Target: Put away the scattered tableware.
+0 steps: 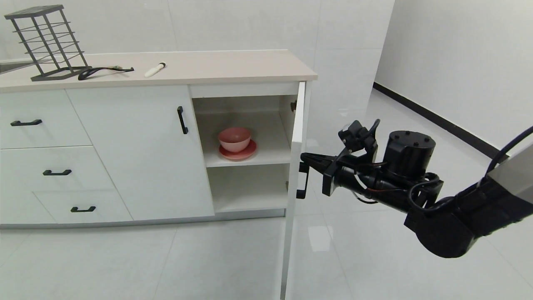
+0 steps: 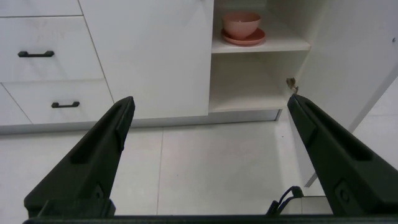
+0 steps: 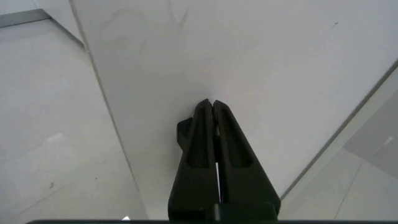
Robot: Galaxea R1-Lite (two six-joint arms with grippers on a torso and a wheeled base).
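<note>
A pink bowl (image 1: 234,138) (image 2: 241,23) sits on a pink plate (image 1: 238,153) (image 2: 244,40) on the upper shelf of the open cabinet. The cabinet door (image 1: 296,137) (image 3: 249,56) stands swung out, edge-on to me. My right gripper (image 1: 306,158) (image 3: 212,104) is shut, its tips against the door's outer face by the top of the black handle (image 1: 300,183) (image 3: 182,132). My left gripper (image 2: 210,99) hangs open and holds nothing, well above the floor and facing the cabinet. On the countertop (image 1: 229,64) lie a black ladle (image 1: 104,71) and a white utensil (image 1: 155,69).
A dark wire rack (image 1: 48,41) stands at the counter's left end. Closed drawers (image 1: 46,141) and a closed door (image 1: 141,154) fill the cabinet's left part. The lower shelf (image 1: 250,196) is bare. Glossy tiled floor (image 1: 208,258) lies in front.
</note>
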